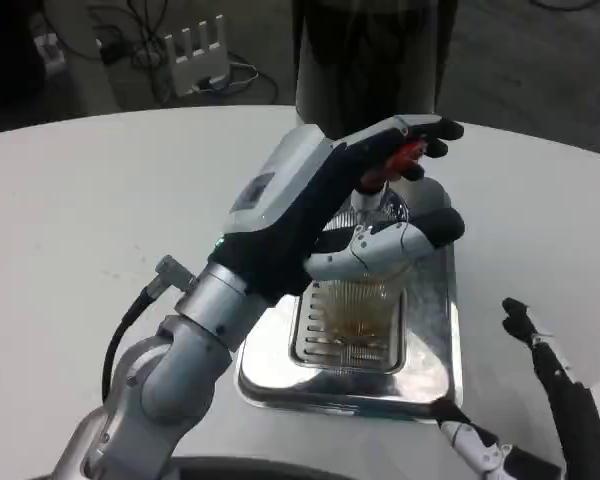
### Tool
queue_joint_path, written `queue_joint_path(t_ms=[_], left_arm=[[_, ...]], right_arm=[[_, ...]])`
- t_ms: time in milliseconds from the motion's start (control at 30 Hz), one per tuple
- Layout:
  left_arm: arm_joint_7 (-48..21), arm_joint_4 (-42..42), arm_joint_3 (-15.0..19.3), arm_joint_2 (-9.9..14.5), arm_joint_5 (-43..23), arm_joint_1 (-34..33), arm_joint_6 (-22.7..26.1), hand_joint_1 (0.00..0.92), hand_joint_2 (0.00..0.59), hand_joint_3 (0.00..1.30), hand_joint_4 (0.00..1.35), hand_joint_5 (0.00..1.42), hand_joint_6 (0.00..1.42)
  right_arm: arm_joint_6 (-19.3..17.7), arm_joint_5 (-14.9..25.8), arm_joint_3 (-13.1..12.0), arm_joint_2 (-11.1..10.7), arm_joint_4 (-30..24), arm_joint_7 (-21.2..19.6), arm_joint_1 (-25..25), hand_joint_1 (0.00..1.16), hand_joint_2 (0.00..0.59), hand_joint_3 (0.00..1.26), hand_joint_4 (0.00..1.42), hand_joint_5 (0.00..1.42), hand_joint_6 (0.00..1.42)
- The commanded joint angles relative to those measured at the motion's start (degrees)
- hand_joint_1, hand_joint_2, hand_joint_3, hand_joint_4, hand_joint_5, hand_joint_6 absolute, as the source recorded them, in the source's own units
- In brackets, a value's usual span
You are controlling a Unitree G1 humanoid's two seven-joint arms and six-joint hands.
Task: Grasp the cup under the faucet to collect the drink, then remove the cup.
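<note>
- Head view: the left hand (325,205) reached across the white counter (80,220) to the dark drink dispenser (370,55) at the far edge.
- Its upper fingers (420,130) lay over the red faucet lever (400,160), while the lower fingers (410,235) reached past the clear cup (360,300), so that hand did not grip the cup.
- The cup stood upright below the faucet, on the slotted grille of the silver drip tray (430,340), with an amber tint showing low inside it.
- The tray sat on the counter directly before the dispenser.
- The right hand (540,400) moved above the counter at the near right, well apart from the tray's middle; its dark fingers (520,320) pointed away from the robot and held nothing, lying spread.
- A white router (195,50) with upright antennas sat on the floor beyond the counter, among cables.
</note>
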Motion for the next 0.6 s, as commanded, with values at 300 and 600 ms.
queue_joint_path(t_ms=[300, 600], left_arm=[[-0.22, 1.07, -0.75, 1.11, 1.42, 1.85, 1.33, 0.0, 0.096, 0.33, 0.33, 0.44, 0.44], [0.0, 2.07, -0.8, 1.34, 1.56, 1.49, 1.13, 0.0, 0.094, 0.33, 0.33, 0.44, 0.44]], right_arm=[[-4.39, 9.96, -0.13, 5.29, 11.8, -6.07, -8.63, 0.84, 0.151, 0.0, 0.02, 0.05, 0.13], [-4.3, 10.14, 1.37, 6.27, 16.08, -10.63, -12.79, 0.85, 0.144, 0.0, 0.02, 0.06, 0.16]])
